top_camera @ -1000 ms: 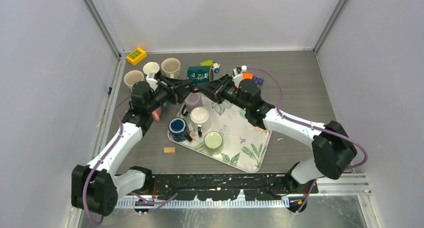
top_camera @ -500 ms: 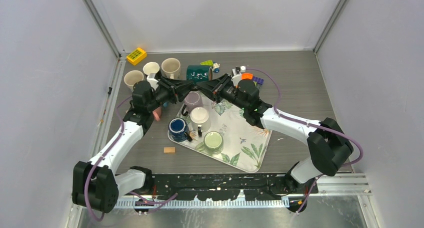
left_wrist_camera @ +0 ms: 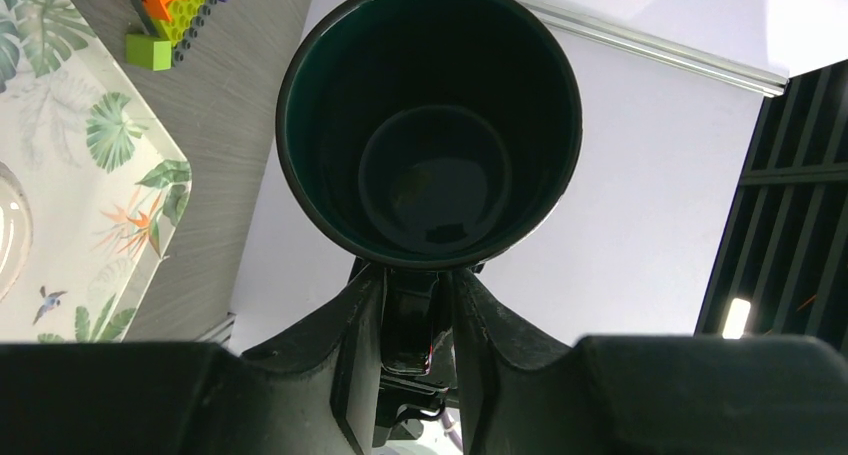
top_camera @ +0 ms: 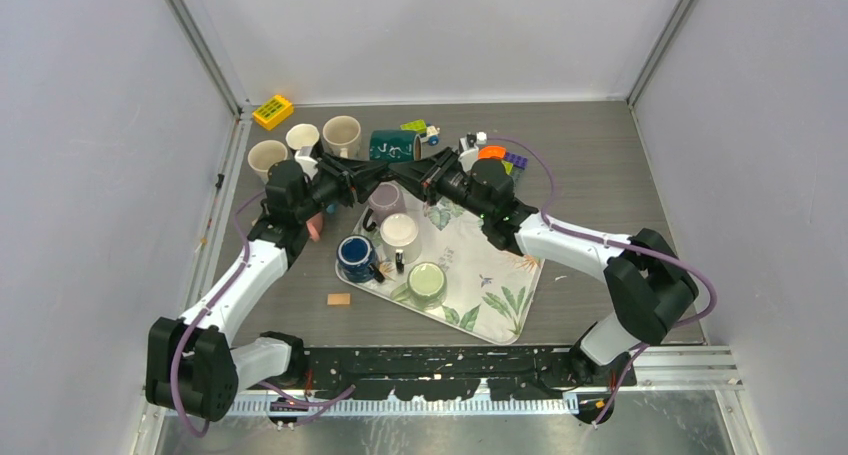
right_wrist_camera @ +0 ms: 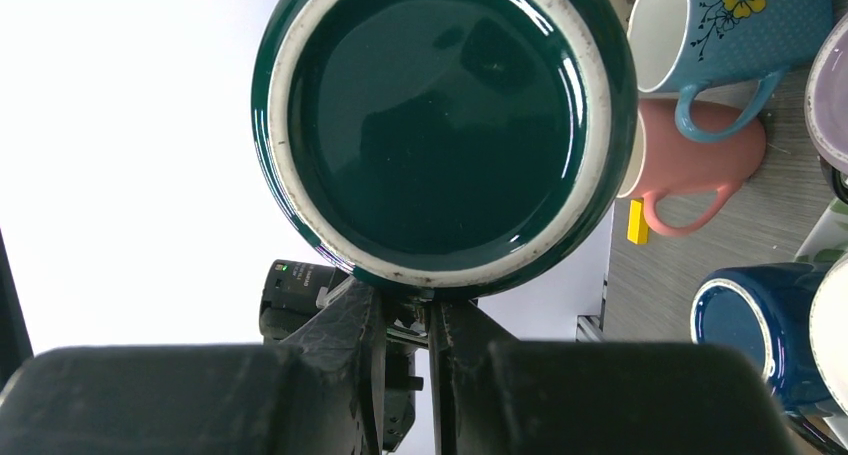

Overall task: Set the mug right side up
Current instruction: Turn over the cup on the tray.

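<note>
The dark green mug (top_camera: 393, 145) lies on its side, lifted off the table at the back centre. In the left wrist view I look into its open mouth (left_wrist_camera: 430, 125); in the right wrist view I see its flat base (right_wrist_camera: 440, 125). My left gripper (top_camera: 388, 172) (left_wrist_camera: 415, 275) is still closing on the mug's handle, which sits between its fingers. My right gripper (top_camera: 408, 171) (right_wrist_camera: 407, 300) comes from the opposite side, its fingers nearly closed on the same handle under the base. The two grippers face each other tip to tip.
The leaf-print tray (top_camera: 500, 295) holds a purple mug (top_camera: 388, 200), a white mug (top_camera: 400, 233), a navy mug (top_camera: 355, 253) and a pale green mug (top_camera: 427, 283). Beige mugs (top_camera: 342, 133) stand back left, a pink mug (right_wrist_camera: 690, 160) and a light blue flowered mug (right_wrist_camera: 730, 25) beside the left arm. Toy bricks (top_camera: 505, 157) lie back right.
Both grippers and the green mug have barely moved. The left gripper has closed further on the handle; the right grip is unchanged.
</note>
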Controlling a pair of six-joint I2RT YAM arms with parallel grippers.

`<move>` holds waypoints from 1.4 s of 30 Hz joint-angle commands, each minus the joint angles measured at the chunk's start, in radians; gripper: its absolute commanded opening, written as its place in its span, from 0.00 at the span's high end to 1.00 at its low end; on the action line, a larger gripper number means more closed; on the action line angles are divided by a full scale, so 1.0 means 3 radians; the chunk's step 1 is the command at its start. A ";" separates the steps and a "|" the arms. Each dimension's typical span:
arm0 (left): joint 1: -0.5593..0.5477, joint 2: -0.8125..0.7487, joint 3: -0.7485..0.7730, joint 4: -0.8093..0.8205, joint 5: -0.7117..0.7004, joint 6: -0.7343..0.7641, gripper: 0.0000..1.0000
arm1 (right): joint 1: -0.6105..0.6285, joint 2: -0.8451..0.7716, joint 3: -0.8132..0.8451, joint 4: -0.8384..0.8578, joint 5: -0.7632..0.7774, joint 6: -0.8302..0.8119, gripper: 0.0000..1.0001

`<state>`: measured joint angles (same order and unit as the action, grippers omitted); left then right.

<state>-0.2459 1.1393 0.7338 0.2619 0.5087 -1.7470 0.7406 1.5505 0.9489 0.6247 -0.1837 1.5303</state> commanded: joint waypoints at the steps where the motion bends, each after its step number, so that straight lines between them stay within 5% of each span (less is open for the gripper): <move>1: -0.0024 -0.0024 0.0045 0.0293 0.0076 -0.0020 0.69 | 0.0107 -0.0030 0.0207 0.0408 -0.0221 -0.0032 0.99; 5: -0.0029 -0.0015 0.0048 0.0302 0.0078 -0.0026 0.72 | 0.0113 -0.0024 0.0212 0.0405 -0.0231 -0.0039 0.99; 12: -0.0048 -0.0017 0.0090 0.0306 0.0103 -0.0018 0.97 | 0.0115 -0.0035 0.0207 0.0327 -0.0261 -0.0094 0.99; 15: -0.0045 -0.0045 0.0105 0.0205 0.0078 0.0069 0.99 | 0.0118 -0.0094 0.0209 0.0132 -0.0266 -0.0209 0.99; 17: -0.0045 -0.0066 0.0151 0.0086 0.0058 0.0203 0.99 | 0.0116 -0.0150 0.0228 -0.0095 -0.0267 -0.0327 0.91; 24: -0.0041 -0.0260 0.0537 -0.0887 -0.0275 0.1059 1.00 | 0.0115 -0.0404 0.0300 -0.1088 -0.0206 -0.0916 0.32; 27: -0.0040 -0.0358 0.0672 -0.1310 -0.0494 0.1371 1.00 | 0.0113 -0.0528 0.0258 -0.1359 -0.0157 -0.1133 0.16; 33: -0.0012 -0.0689 0.0945 -0.2314 -0.1265 0.2063 1.00 | 0.0109 -0.0805 0.0278 -0.2039 -0.0006 -0.1636 0.01; 42: 0.0089 -0.1054 0.1487 -0.3718 -0.3038 0.3106 1.00 | 0.0103 -0.1137 0.0313 -0.2719 0.0251 -0.2191 0.00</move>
<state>-0.2367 0.8555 1.0737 -0.7166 -0.1020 -0.9859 0.7750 1.2732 1.0054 -0.1032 -0.1654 0.9874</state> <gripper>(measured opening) 0.207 0.996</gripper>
